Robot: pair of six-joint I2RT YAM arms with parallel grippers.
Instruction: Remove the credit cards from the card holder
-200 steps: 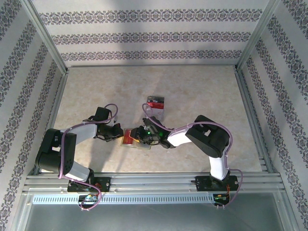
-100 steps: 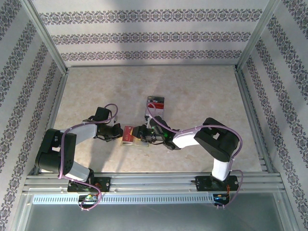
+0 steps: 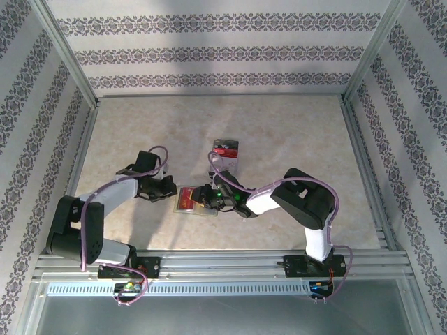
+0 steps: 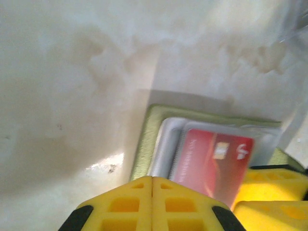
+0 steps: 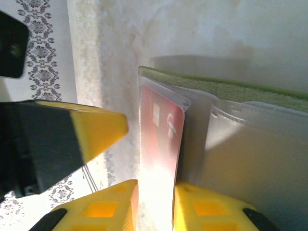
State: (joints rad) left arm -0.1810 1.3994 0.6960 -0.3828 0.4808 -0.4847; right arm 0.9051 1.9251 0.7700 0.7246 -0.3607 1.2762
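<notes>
Steadiness counts: with your right gripper (image 5: 155,190) pinching the red card (image 5: 161,125), draw it straight out while your left gripper (image 4: 152,185), jaws pressed together, pins the wallet (image 4: 146,139).

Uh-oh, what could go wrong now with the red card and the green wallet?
1. The red plastic card sits in the translucent pocket of the olive-green wallet, between the fingers of the right end effector. The shut left end effector is at the wallet's edge, but I cannot tell if it presses down, so pulling might drag the whole wallet along.
2. Both end effectors are close together and could bump.
</notes>
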